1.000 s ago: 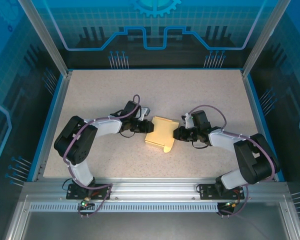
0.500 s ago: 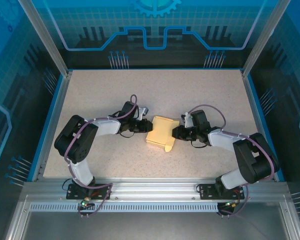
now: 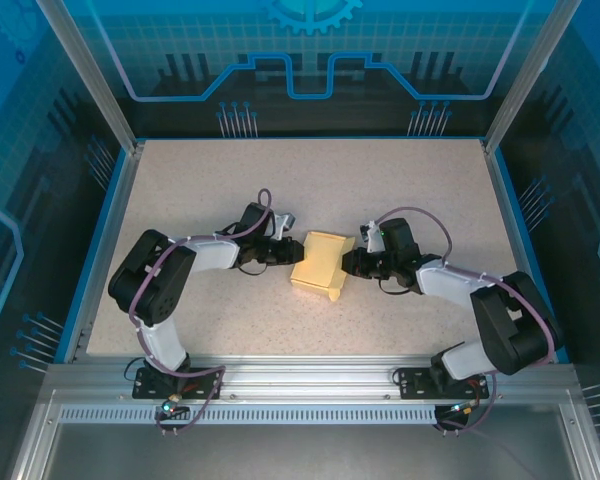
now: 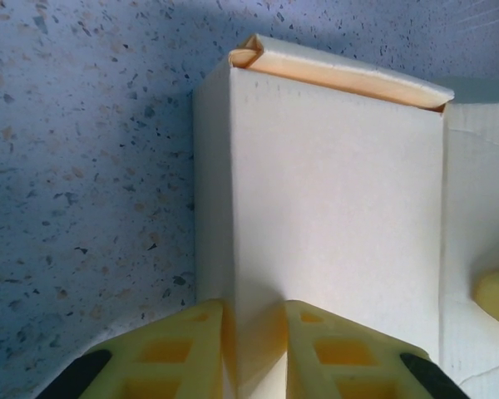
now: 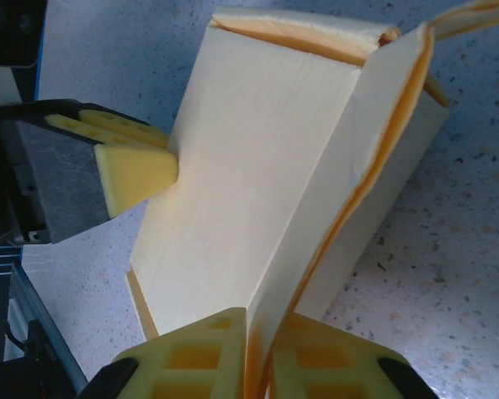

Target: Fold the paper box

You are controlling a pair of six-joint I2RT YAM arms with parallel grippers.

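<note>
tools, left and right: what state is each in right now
left tool: closed, pinching the paper box edge
right tool: closed on a paper box panel

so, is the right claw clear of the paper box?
No, the right wrist view shows the right claw pinched shut on a thin panel edge of the paper box.

A speckled beige tabletop (image 3: 400,180) lies directly under the left gripper (image 3: 288,252) and the right gripper (image 3: 346,263), spreading out on all sides of them. A blue rim (image 3: 310,139) edges it, well apart from both. Beyond the rim, far past the grippers, hangs a blue backdrop (image 3: 310,60) with a gear graphic. On their near side runs a slotted aluminium rail (image 3: 310,412)
</note>
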